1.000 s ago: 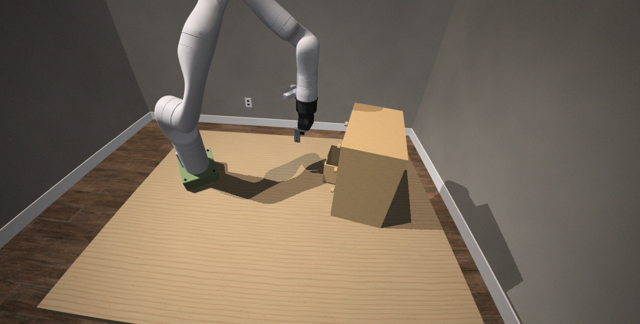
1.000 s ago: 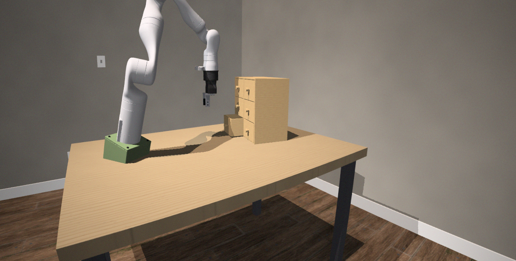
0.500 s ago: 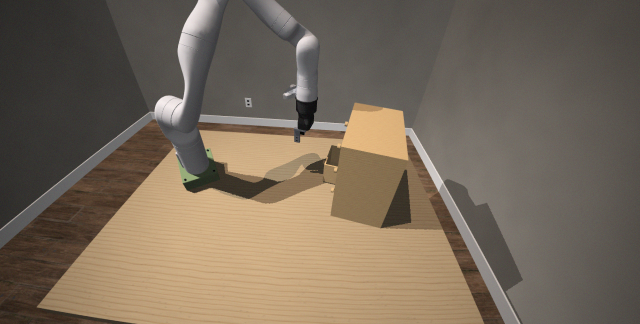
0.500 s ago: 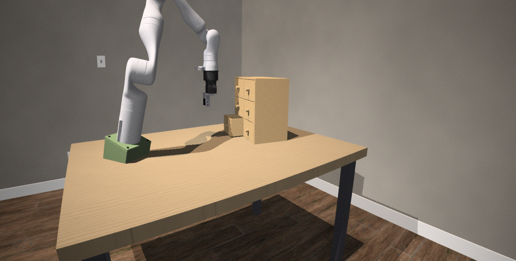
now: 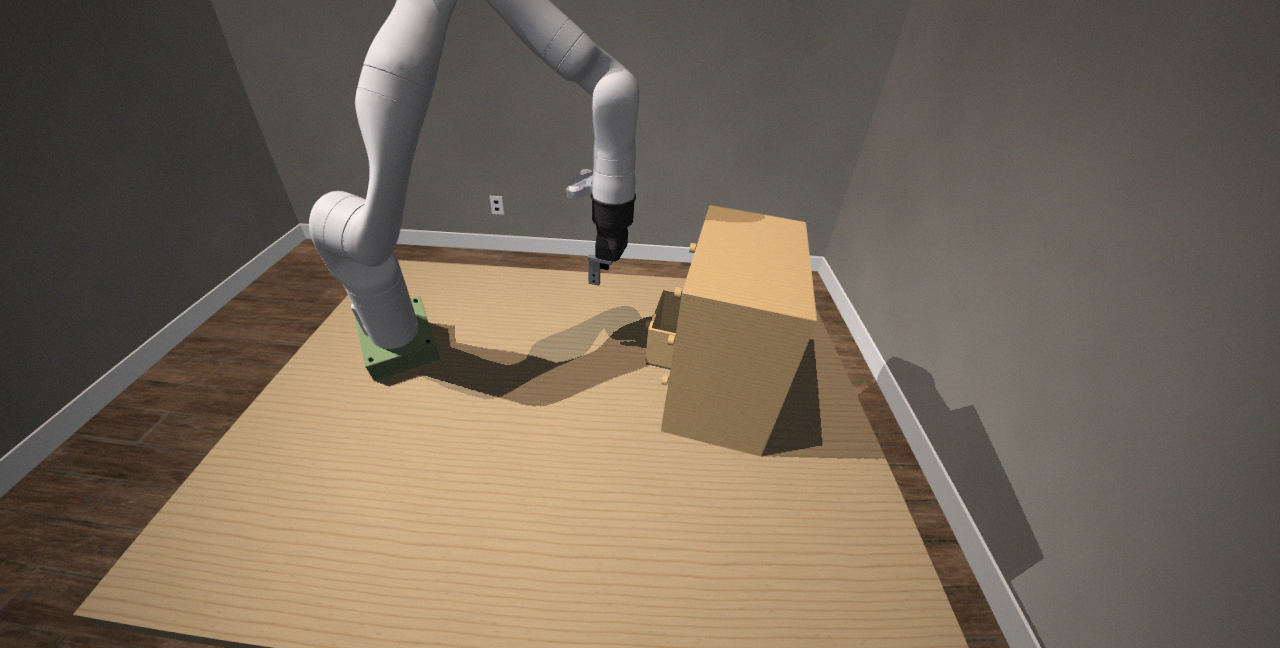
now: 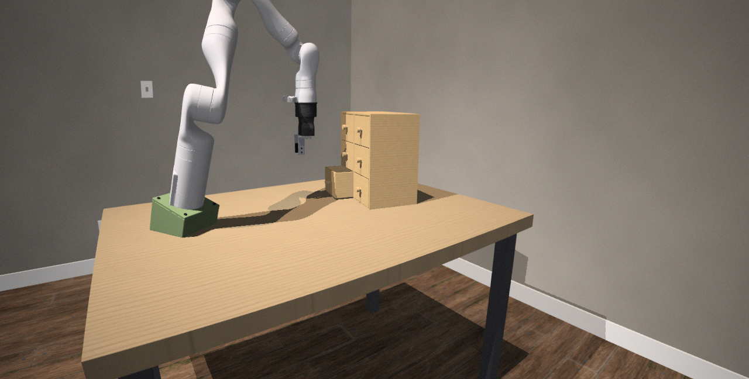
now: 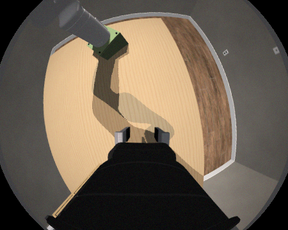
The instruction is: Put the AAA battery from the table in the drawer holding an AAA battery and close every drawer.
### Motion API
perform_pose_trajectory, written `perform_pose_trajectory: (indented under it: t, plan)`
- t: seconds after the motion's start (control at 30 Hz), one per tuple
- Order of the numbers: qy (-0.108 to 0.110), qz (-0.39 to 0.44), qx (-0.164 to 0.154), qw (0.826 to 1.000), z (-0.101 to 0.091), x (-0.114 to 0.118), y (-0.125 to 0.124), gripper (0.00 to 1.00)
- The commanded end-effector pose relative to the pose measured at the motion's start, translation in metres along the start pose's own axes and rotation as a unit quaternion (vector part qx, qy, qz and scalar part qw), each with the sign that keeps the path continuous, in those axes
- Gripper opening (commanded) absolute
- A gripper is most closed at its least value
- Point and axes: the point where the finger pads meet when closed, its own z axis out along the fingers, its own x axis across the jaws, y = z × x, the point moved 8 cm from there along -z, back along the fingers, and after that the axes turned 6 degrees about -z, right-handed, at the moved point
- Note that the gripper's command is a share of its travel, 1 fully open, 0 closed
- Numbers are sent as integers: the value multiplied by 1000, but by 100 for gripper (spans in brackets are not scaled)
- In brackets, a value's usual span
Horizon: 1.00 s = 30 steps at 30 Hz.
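The wooden chest stands upright. One bottom drawer, in the column farther from the exterior camera, is pulled out of its front. The other drawers seen in the exterior view look pushed in. The inside of the open drawer shows only as a dark strip in the top view, and I cannot see what lies in it. My gripper is open and empty, pointing down in the air in front of the chest, above the open drawer's height. No battery is visible in any view.
The arm's green base stands on the wooden table, across from the chest front. The arm's shadow falls between the base and the open drawer. Small knobs stick out of the chest's front.
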Motion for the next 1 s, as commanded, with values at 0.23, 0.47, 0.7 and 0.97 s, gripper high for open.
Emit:
perform_pose_trajectory:
  t: [0.23, 0.47, 0.7, 0.97]
  plan:
    - [1, 0, 0, 1000, -1, 0, 0, 100]
    - [1, 0, 0, 1000, -7, 5, -12, 100]
    - [1, 0, 0, 1000, -19, 14, -31, 100]
    - [1, 0, 0, 1000, -36, 28, -62, 100]
